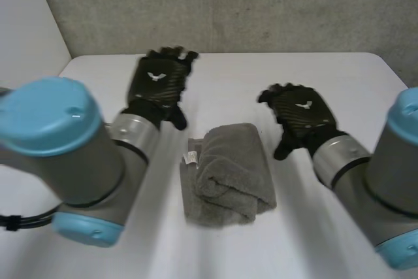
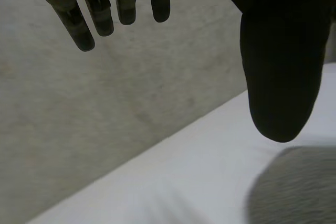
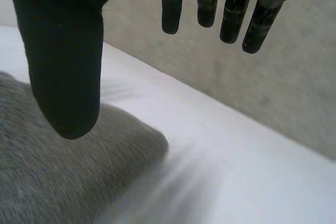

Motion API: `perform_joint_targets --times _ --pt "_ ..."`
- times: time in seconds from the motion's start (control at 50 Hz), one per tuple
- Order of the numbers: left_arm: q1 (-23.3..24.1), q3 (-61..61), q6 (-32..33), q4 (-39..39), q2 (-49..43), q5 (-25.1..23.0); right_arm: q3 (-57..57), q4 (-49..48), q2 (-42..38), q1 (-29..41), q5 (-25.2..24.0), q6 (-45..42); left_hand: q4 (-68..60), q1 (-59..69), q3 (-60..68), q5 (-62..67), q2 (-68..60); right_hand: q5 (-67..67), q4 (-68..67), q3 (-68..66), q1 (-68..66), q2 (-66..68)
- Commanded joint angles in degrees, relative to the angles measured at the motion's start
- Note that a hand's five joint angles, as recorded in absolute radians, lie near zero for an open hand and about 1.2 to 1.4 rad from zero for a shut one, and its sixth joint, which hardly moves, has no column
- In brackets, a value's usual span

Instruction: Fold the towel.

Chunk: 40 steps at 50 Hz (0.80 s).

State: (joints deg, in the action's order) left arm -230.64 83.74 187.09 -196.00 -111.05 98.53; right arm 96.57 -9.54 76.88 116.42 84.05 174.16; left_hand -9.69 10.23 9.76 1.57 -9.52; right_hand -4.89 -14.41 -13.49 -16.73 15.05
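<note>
Head view: bunched towel (image 1: 225, 174) mid-frame looks soft, light, floppy, best pinched at a corner; left hand (image 1: 159, 86) and right hand (image 1: 302, 114) empty, fingers relaxed.

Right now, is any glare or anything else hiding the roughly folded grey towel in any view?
Head view: the grey terry towel lies evenly lit on the white table, with no glare and nothing over it. Left wrist view: the thumb of the black left hand is dark, and the towel's edge shows just past its tip. Right wrist view: the thumb of the black right hand covers part of the towel.
</note>
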Motion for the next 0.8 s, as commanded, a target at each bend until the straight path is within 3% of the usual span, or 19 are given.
perform_joint_targets --times 0.02,0.1,0.22,0.36,0.48,0.68,0.8 --pt "4.8 -7.3 -4.3 4.0 -11.2 -2.4 -0.2 6.3 -0.8 -6.0 -4.5 2.4 -0.4 -0.2 0.3 -1.5 -0.5 4.9 4.4 3.5 6.7 -5.1" --pt "5.2 -8.8 -4.7 5.4 -14.7 -3.3 -0.9 7.0 -3.7 -7.0 -8.3 2.5 -0.5 0.0 0.5 -1.4 -0.7 4.9 4.4 3.5 6.7 -5.1" --pt "4.8 -8.6 -4.6 8.4 -17.7 -2.5 -3.1 7.1 -7.8 -6.1 -9.4 2.4 -1.0 0.5 1.0 -0.9 -1.2 4.9 4.4 3.5 6.7 -5.1" --pt "1.2 -3.6 -4.2 10.9 -17.1 3.4 -8.1 8.1 -13.8 -4.1 -9.6 1.9 -1.2 0.7 1.1 -0.7 -1.4 4.9 4.4 3.5 6.7 -5.1" --pt "0.5 -0.4 -4.3 11.5 -16.8 5.4 -11.8 8.8 -17.9 -0.7 -9.6 1.8 -1.2 0.7 1.1 -0.7 -1.4 4.9 4.4 3.5 6.7 -5.1" --pt "1.1 1.7 -4.9 11.7 -15.1 5.9 -17.6 8.8 -25.5 2.7 -7.7 0.0 -1.0 0.5 1.0 -0.9 -1.2 4.9 4.4 3.5 6.7 -5.1" --pt "1.3 1.9 -4.9 12.0 -14.4 6.0 -18.0 9.4 -24.2 2.2 -4.2 -2.4 -0.9 0.3 0.8 -1.0 -1.0 4.9 4.4 3.5 6.7 -5.1"
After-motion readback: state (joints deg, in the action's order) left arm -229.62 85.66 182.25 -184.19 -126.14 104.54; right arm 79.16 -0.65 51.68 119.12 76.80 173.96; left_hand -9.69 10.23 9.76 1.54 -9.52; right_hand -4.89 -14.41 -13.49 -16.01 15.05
